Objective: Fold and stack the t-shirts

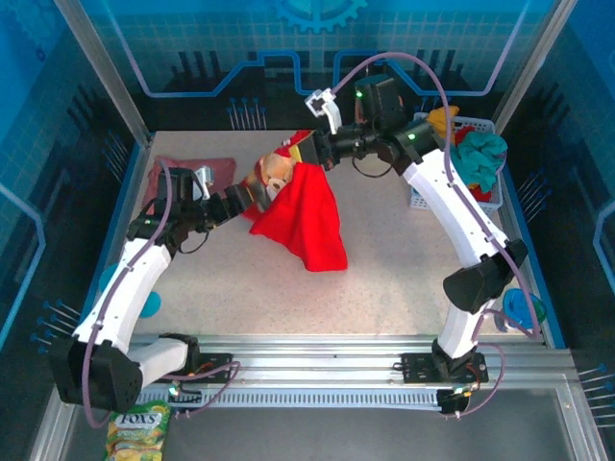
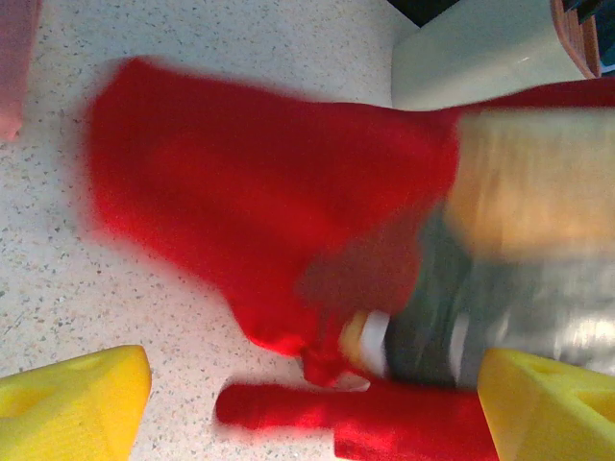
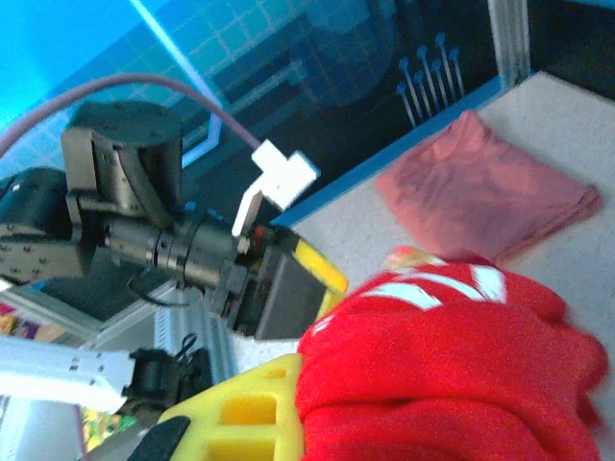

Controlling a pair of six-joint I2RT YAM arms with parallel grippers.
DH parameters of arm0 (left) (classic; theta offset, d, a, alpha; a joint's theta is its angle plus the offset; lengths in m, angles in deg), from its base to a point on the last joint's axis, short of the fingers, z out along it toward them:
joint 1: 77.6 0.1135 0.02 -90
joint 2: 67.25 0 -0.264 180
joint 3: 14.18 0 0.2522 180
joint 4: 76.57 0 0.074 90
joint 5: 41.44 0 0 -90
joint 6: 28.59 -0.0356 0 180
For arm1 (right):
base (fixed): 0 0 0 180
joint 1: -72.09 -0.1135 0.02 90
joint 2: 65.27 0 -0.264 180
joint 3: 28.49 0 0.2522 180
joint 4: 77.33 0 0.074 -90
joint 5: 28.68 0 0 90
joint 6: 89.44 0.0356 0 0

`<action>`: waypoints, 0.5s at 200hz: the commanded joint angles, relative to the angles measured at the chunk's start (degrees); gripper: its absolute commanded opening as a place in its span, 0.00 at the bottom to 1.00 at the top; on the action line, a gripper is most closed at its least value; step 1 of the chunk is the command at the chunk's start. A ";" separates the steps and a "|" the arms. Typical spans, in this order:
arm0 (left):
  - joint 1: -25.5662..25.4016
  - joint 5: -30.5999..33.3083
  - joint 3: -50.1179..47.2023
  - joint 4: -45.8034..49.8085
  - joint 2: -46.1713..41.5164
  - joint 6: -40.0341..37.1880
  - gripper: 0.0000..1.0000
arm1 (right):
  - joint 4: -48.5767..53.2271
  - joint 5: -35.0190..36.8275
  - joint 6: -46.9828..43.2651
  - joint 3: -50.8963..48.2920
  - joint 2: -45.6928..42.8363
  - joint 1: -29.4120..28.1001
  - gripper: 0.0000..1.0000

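Observation:
The bright red t-shirt (image 1: 307,216) hangs bunched above the middle of the table, its cartoon graphic (image 1: 272,173) turned toward the left arm and its lower end resting on the tabletop. My right gripper (image 1: 315,154) is shut on the shirt's upper edge; in the right wrist view red cloth (image 3: 452,365) with white lettering bulges out beside its yellow finger (image 3: 245,413). My left gripper (image 1: 258,197) is at the graphic side, and its yellow fingers (image 2: 72,403) stand wide apart with red cloth (image 2: 259,182) lying between them. The dusty pink t-shirt (image 1: 192,173) lies folded at the back left.
A white basket (image 1: 423,197) holding teal and yellow clothes (image 1: 478,154) stands at the back right. A teal object (image 1: 524,309) sits at the right edge and a blue one (image 1: 154,303) at the left edge. Blue walls enclose the table.

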 commanded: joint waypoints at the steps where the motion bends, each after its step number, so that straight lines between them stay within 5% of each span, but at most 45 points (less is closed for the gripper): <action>1: 0.46 -0.69 0.53 1.75 -1.97 0.59 0.89 | 16.91 -1.50 -5.49 0.39 4.39 4.04 0.06; 38: 0.45 -1.59 -1.21 0.41 -0.24 2.36 0.87 | 24.16 17.03 -6.24 -0.55 11.88 11.93 0.06; 46: 0.43 -1.42 -1.73 0.24 0.10 2.54 0.87 | 23.07 19.54 -4.81 -0.56 13.91 13.33 0.21; 55: 0.36 -1.29 -2.21 0.14 0.45 2.64 0.85 | 22.30 20.41 -3.79 -0.11 16.32 14.47 0.48; 91: 0.36 0.45 -4.60 1.43 0.04 2.64 0.85 | 15.13 30.62 -0.09 -8.66 13.71 13.20 0.99; 100: 0.27 1.21 -5.52 1.88 -0.07 2.84 0.85 | 10.91 32.11 0.70 -15.57 9.40 11.99 1.00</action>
